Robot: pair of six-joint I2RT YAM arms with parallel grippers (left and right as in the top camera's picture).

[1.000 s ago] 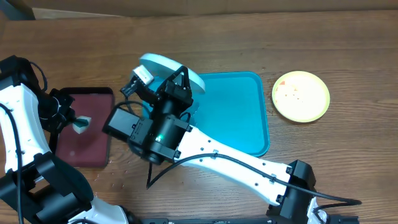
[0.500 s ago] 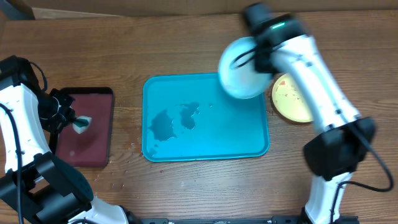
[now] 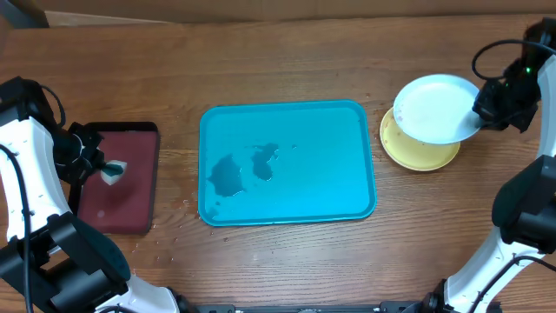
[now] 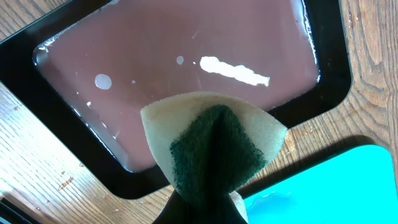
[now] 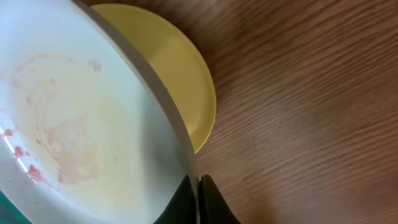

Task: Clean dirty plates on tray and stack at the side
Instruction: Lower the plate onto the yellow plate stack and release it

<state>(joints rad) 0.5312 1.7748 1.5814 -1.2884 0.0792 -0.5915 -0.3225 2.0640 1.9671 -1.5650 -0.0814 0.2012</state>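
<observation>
Bench (image 3: 287, 261): brown wood grain, bare along the near edge.

Turquoise tray (image 3: 321, 174) at centre, nothing on it but wet patches (image 3: 228, 174) in its left half. Maroon tray (image 3: 122, 200) well to its left, a film of liquid shining inside it.

Left end effector (image 3: 91, 165) clenched on a folded sponge (image 4: 214, 149), green face inward, above the maroon tray. Its fingers are cut off at the left wrist view's lower edge.

Right end effector (image 3: 486, 109) pinches the rim of the pale plate (image 3: 434, 109), which is tilted, smeared reddish inside, and overlaps the yellow plate (image 3: 421, 155) lying on the bench right of the turquoise tray. Whether the two plates touch: cannot tell.

Against half a second ago: the pale plate was over the turquoise tray's far right corner and is now past it. Left arm unchanged.
</observation>
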